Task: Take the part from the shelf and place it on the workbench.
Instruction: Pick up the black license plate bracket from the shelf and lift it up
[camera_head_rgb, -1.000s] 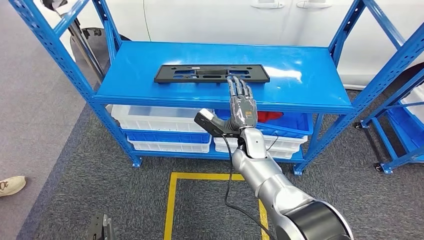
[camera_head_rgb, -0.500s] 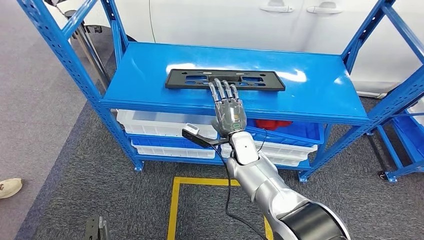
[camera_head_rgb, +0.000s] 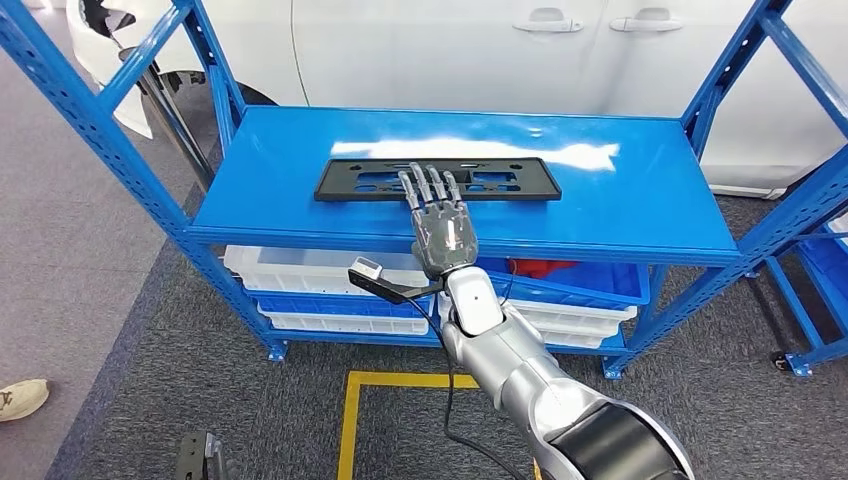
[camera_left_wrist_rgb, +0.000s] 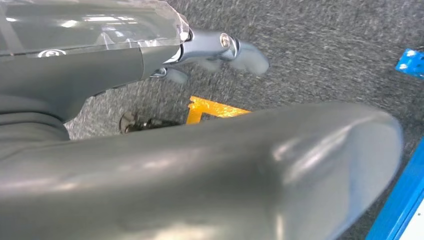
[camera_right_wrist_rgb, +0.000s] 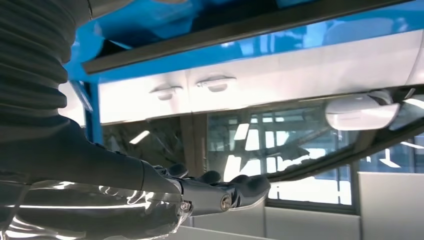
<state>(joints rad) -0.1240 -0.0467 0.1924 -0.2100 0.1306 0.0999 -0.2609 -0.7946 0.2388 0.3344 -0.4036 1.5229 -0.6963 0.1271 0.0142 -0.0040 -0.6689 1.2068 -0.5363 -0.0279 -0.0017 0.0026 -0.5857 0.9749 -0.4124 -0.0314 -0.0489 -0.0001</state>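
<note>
The part (camera_head_rgb: 365, 181) is a long flat black frame with cut-outs, lying across the blue shelf top (camera_head_rgb: 620, 200). My right hand (camera_head_rgb: 440, 228) reaches over the shelf's front edge, palm down and fingers straight and apart, with its fingertips over the near edge of the part's middle. It grips nothing. In the right wrist view the fingers (camera_right_wrist_rgb: 220, 192) stretch out flat, and the part (camera_right_wrist_rgb: 260, 27) is a dark strip on the blue shelf (camera_right_wrist_rgb: 145, 20). The left hand (camera_left_wrist_rgb: 225, 47) hangs over the grey carpet, fingers extended, holding nothing.
White bins (camera_head_rgb: 300, 265) and a blue bin (camera_head_rgb: 600, 275) with something red (camera_head_rgb: 540, 268) sit under the shelf top. A white car (camera_head_rgb: 450, 50) stands behind. Another blue rack (camera_head_rgb: 815, 270) is at the right. Yellow tape (camera_head_rgb: 350, 420) marks the carpet; a person's shoe (camera_head_rgb: 22, 397) is at the left.
My right hand has slid left along the part, from right of its middle to its middle, fingertips now over its near edge. The head view has shifted a little.
</note>
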